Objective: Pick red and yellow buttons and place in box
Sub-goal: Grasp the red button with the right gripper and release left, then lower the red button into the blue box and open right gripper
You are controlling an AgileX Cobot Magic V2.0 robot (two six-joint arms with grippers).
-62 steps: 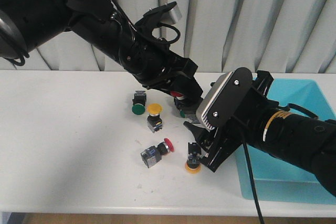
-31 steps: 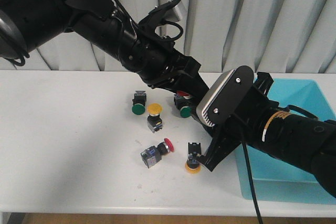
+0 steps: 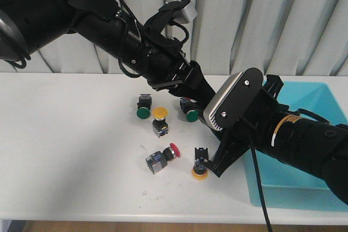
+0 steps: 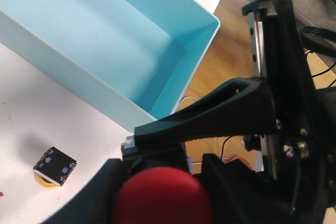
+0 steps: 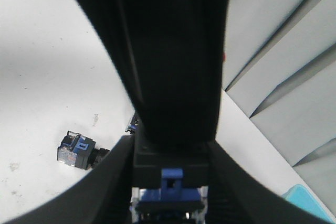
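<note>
Left wrist view: left gripper (image 4: 160, 192) clamps red button (image 4: 161, 196) — box (image 4: 113, 40) near. Right gripper (image 3: 209, 164) grips same button (image 3: 200, 168) above table (image 3: 65, 150).

Both arms are finished in glossy black. A silver-grey camera housing with two screws (image 3: 232, 103) is mounted on the right arm (image 3: 304, 139), which is ringed by a yellow band. Black cables are looped along the left arm (image 3: 81, 12).
</note>
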